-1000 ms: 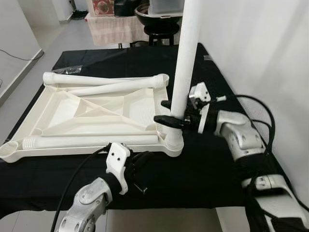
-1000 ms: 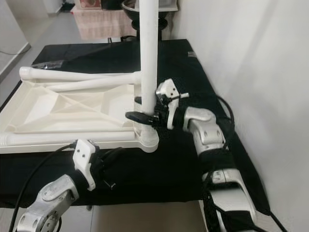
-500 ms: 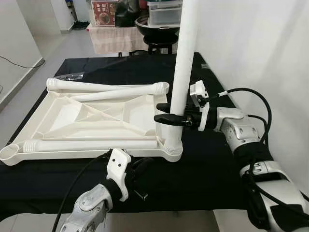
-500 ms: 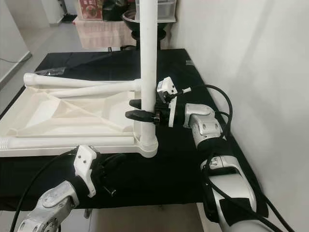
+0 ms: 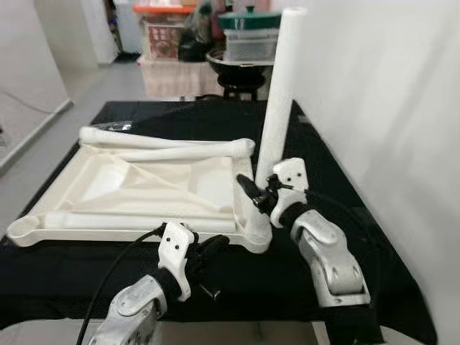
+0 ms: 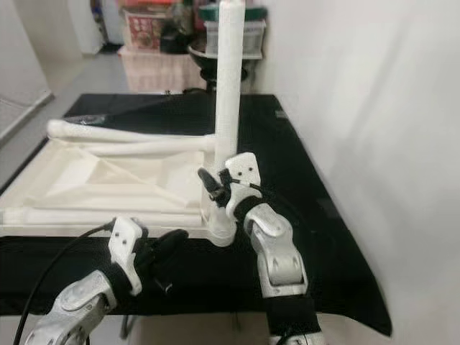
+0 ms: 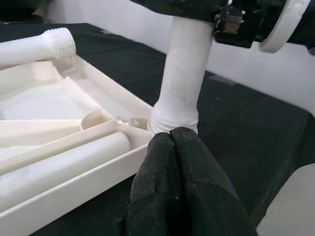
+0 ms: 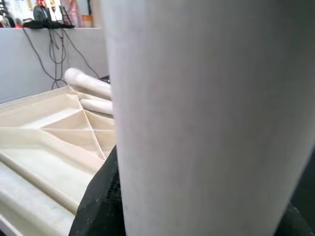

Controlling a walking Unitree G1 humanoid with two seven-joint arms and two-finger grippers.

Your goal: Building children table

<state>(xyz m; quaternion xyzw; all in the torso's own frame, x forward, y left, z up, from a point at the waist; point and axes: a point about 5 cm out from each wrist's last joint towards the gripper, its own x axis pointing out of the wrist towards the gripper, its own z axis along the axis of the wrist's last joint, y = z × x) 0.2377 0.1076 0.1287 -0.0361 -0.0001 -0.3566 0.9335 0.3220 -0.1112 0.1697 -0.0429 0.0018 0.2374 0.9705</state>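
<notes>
— Where do your head eyes look from?
— From above and behind my arms, forward and down on the upturned tabletop and its upright leg; both eyes share that scene, slightly offset.
— And the wrists?
— My left wrist camera sits low, looking along its closed fingers at the leg's socket. My right wrist camera is pressed very near the same leg, tabletop behind.

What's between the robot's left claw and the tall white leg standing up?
Only the table top's near rim and the corner socket, seen in the left wrist view. The left gripper, fingers closed, points straight at the upright leg.
</notes>
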